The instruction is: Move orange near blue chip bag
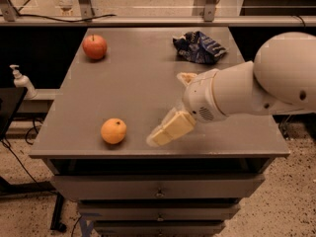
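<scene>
The orange (113, 131) lies near the front left of the grey table (133, 88). The blue chip bag (198, 47), crumpled dark blue foil with white markings, lies at the back right. My gripper (168, 107) is over the front middle of the table, to the right of the orange and apart from it, in front of the bag. Its cream fingers (171, 129) stand apart, open and empty. The big white arm (256, 83) reaches in from the right.
A red apple (94, 46) with a stem sits at the back left of the table. A soap dispenser (22, 81) stands on a lower surface to the left. Drawers (158, 189) are under the table's front edge.
</scene>
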`<state>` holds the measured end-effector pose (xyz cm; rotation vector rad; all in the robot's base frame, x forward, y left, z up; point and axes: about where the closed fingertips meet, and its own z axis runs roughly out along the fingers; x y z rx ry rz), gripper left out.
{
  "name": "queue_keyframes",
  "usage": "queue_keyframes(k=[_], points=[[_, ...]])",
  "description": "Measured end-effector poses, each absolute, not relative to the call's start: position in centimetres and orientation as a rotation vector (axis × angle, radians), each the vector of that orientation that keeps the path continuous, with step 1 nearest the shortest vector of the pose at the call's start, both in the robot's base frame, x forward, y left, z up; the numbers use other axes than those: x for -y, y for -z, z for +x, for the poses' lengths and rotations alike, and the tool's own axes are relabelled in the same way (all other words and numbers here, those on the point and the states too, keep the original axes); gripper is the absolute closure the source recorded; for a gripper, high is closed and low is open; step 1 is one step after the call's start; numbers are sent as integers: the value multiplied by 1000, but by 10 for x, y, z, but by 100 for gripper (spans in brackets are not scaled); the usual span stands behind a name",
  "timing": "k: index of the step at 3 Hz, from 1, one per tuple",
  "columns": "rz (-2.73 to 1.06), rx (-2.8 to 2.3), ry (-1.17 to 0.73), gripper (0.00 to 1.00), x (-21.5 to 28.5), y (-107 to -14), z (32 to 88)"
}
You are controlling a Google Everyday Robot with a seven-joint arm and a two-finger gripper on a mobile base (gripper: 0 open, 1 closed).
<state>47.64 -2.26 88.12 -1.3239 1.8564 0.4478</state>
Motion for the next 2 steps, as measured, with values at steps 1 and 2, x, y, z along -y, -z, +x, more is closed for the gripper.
queue_keyframes(k=[1,2], points=[[-1233,-1784,-481,0,-13,-881,494],[-1187,-1734,-533,0,-48,-882,499]])
